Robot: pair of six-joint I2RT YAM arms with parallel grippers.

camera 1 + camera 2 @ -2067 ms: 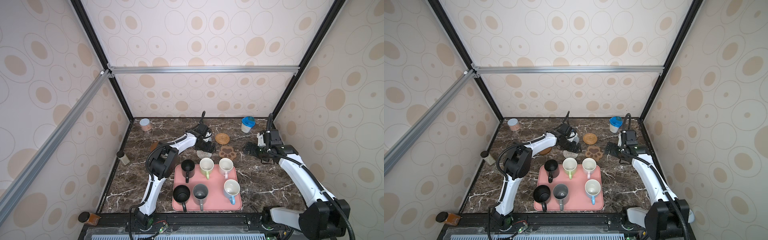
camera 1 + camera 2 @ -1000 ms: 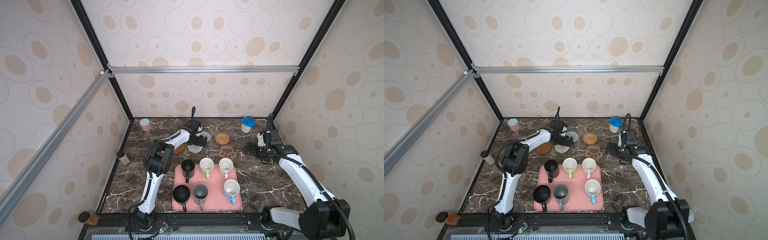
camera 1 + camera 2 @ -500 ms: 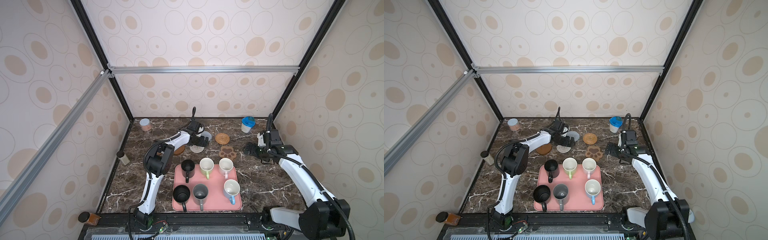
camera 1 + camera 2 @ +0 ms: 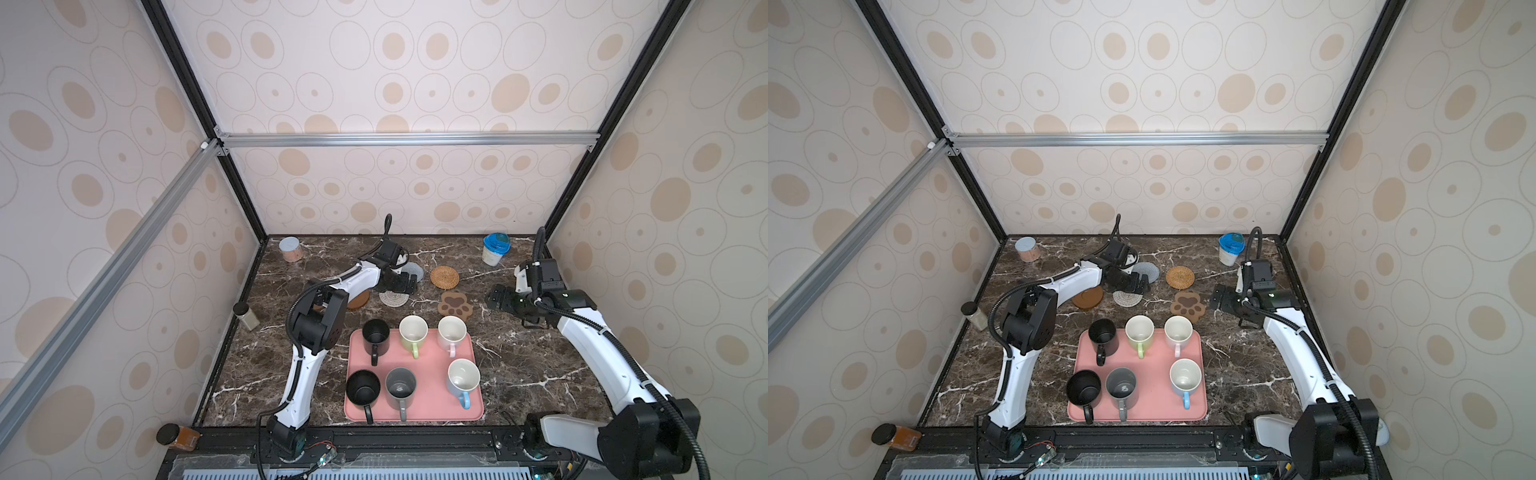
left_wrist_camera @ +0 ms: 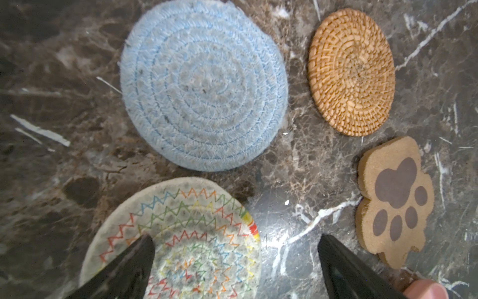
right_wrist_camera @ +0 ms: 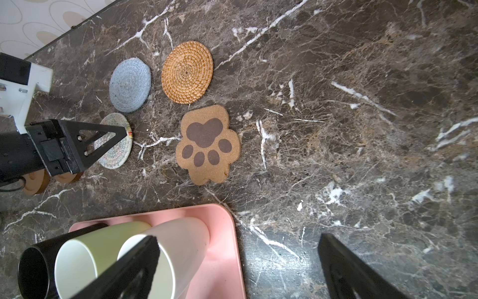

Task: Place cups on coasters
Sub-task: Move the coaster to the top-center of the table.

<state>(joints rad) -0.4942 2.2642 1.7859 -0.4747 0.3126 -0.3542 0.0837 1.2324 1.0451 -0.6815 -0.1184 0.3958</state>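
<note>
Left pincer (image 5: 236, 239), jaws wide apart and empty, hovers over the whitish woven coaster (image 5: 186, 220); right pincer (image 6: 238, 236) likewise gapes empty. We find all six cups (image 4: 400, 388) on the pink tray (image 4: 428, 386).

No readable words, brands or numbers anywhere I can see, folks. The pinkish can (image 4: 289, 248) and the blue-lidded jar (image 4: 494, 249) at the back of the table (image 4: 540, 365) are too small to make out any print.
</note>
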